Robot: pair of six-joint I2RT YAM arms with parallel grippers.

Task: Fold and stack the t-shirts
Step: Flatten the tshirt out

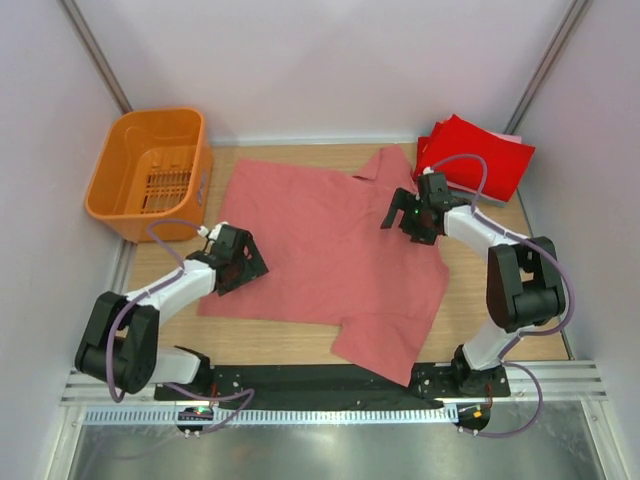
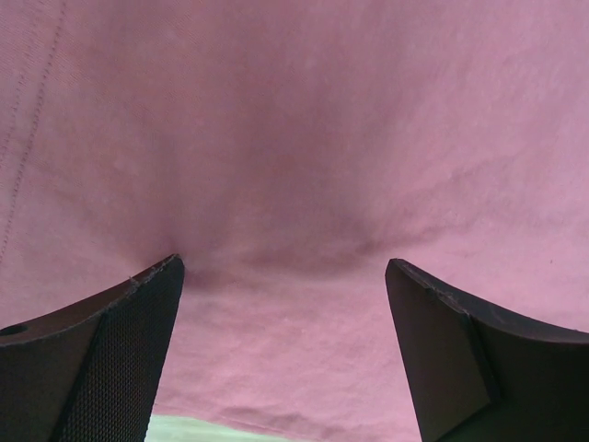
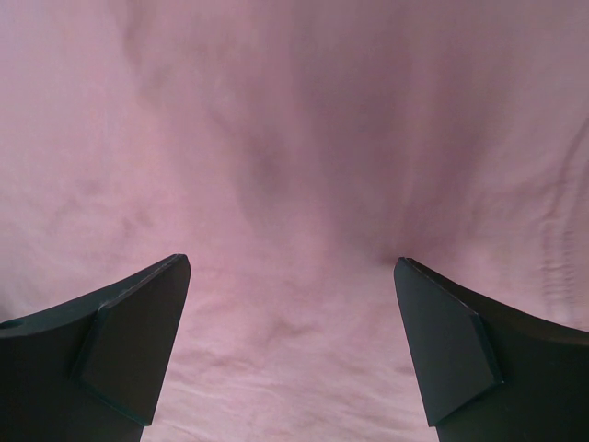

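A large salmon-pink t-shirt (image 1: 320,250) lies spread flat across the wooden table. It fills the left wrist view (image 2: 304,138) and the right wrist view (image 3: 294,120). My left gripper (image 1: 248,262) is open, its fingertips pressed down on the shirt's left side near its edge. My right gripper (image 1: 400,222) is open, its tips down on the shirt's upper right part near the collar. A bright red folded shirt (image 1: 478,155) lies at the back right corner, over a pale one whose edge just shows.
An orange plastic slotted basket (image 1: 150,170) stands at the back left, on the table at its left edge. White walls close in on three sides. A black base rail (image 1: 320,380) runs along the near edge.
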